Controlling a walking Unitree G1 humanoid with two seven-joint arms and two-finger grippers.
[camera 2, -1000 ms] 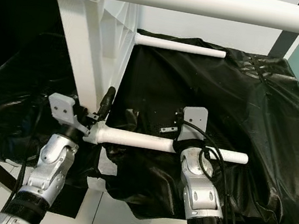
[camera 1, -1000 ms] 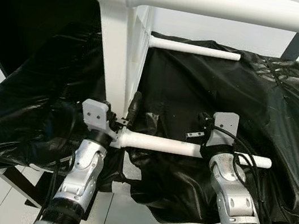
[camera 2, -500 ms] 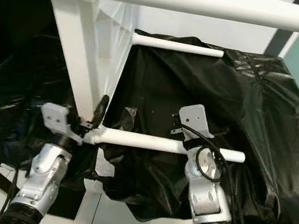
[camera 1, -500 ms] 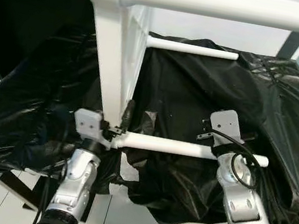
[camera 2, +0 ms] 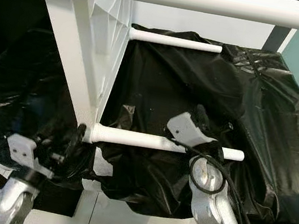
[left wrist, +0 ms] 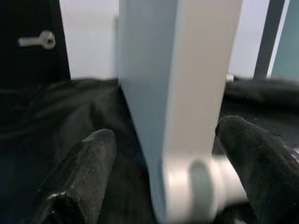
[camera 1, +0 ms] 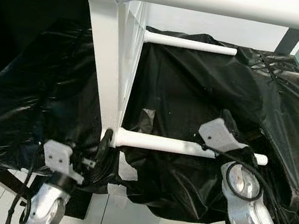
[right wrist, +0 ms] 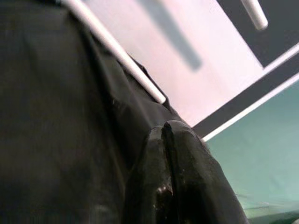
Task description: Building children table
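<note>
A black plastic sheet (camera 1: 199, 91) covers the work surface. The white table frame (camera 1: 117, 66) lies on its side on the sheet's left, legs pointing right.

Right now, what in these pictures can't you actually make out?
- Tabletop: its top is cut off by the head views' upper edge.
- What lies under the black plastic sheet: hidden.
- Near leg where it meets the tabletop: blurred in the left wrist view.
- Right gripper: its shut fingers block that view's middle.
</note>
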